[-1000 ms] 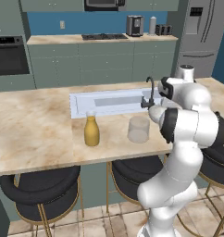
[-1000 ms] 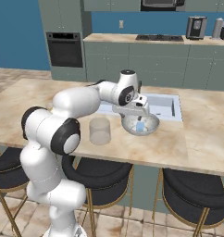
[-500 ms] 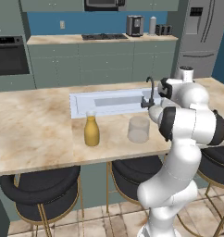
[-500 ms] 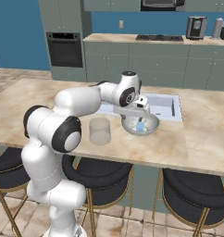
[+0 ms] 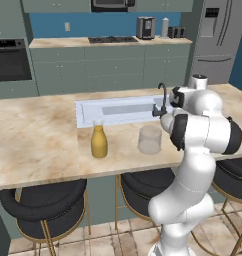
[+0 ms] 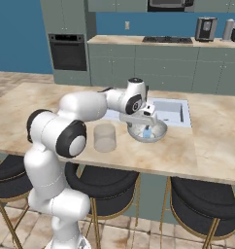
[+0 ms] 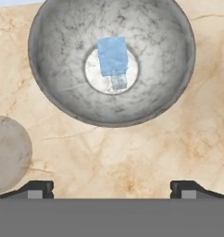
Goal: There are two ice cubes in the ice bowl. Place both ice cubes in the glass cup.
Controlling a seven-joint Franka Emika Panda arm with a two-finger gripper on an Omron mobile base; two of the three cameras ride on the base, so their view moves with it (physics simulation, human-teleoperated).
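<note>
gripper (image 7: 112,190): jaws wide, empty | ice cubes (image 7: 113,58): ahead in ice bowl (image 7: 53,92), possibly stacked

**Island surface and what it carries**

I see a beige marble-patterned surface (image 5: 38,145) with a pale rectangular sink basin (image 5: 118,110) set into it. Standing on the stone are a yellow bottle (image 5: 98,142), a clear greyish cylindrical glass cup (image 5: 149,139) well apart to its right, and a wide grey-silver speckled ice bowl (image 6: 147,131) just beside the sink's front edge. From my hand camera, the bowl (image 7: 63,97) sits near the cup (image 7: 7,155), not touching.
</note>
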